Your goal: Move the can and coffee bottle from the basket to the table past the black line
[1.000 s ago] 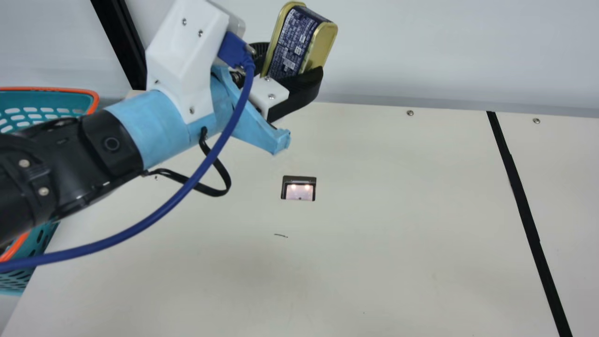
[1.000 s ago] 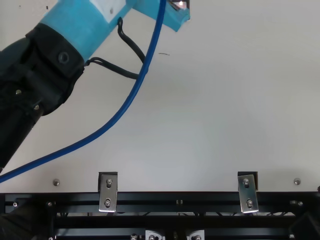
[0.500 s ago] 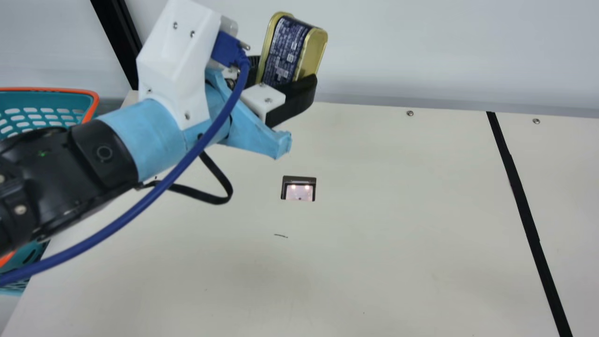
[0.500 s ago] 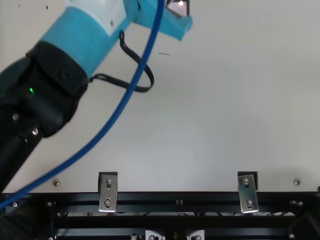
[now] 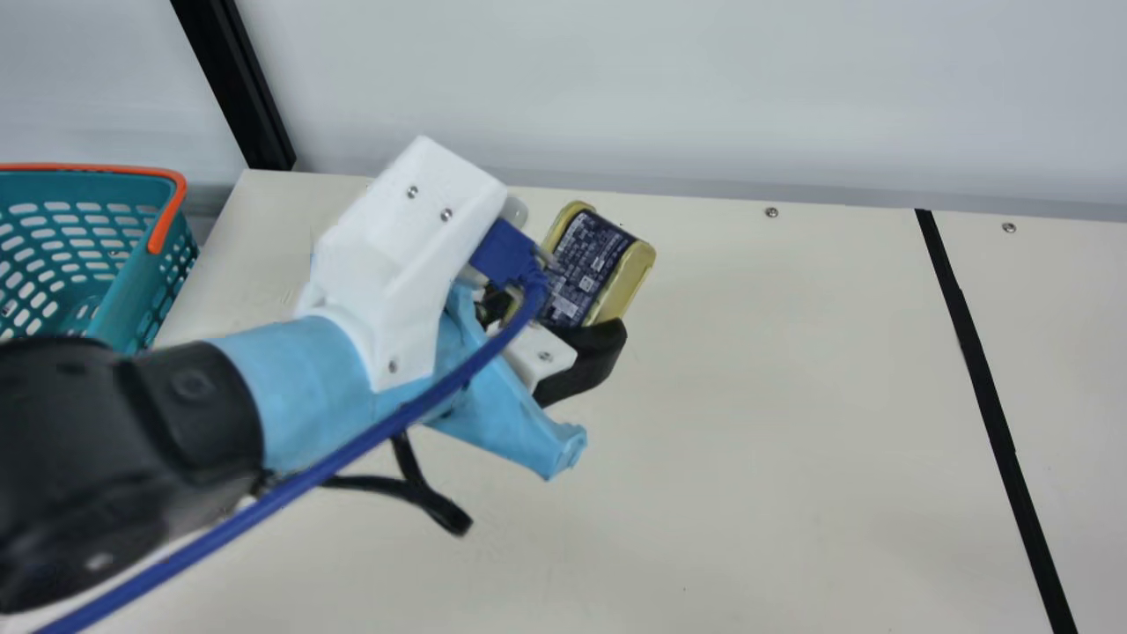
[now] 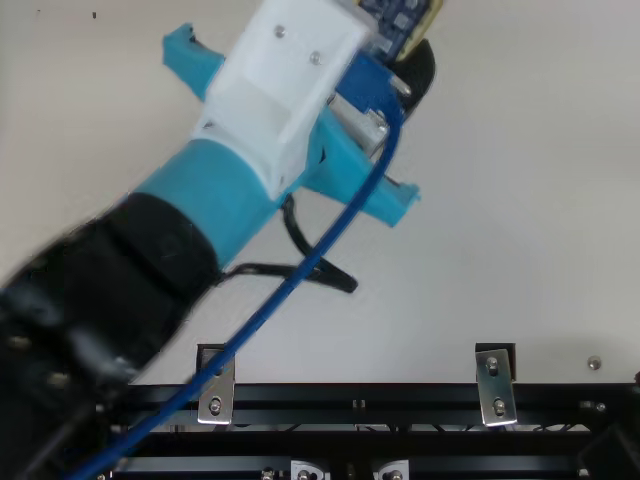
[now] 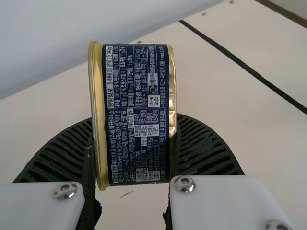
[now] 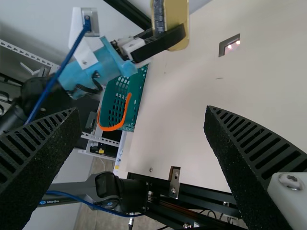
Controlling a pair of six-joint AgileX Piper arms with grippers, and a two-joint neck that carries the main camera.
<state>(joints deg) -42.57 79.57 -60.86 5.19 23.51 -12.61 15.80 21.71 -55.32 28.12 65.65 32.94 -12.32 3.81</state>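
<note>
My left gripper (image 5: 568,321) is shut on the dark blue and gold can (image 5: 588,264), which it carries tilted on the basket side of the black line (image 5: 984,379). From the left wrist view, the can (image 7: 136,115) is pinched between the ribbed fingers of the left gripper (image 7: 133,143), its printed side facing the camera. At the top view's upper edge, part of the can (image 6: 405,20) shows beside the left gripper (image 6: 395,62). My right gripper (image 8: 141,112) stands open, with nothing between its fingers in the right wrist view.
The teal basket (image 5: 132,291) with an orange handle stands at the left edge of the table (image 5: 792,423). A blue cable (image 5: 352,467) hangs along my left arm. A rectangular cutout (image 8: 229,45) lies in the tabletop, and a black rail (image 6: 350,397) borders its near side.
My left gripper has come down and a little to the right in the main view, with the can still held. More of the basket shows behind the arm.
</note>
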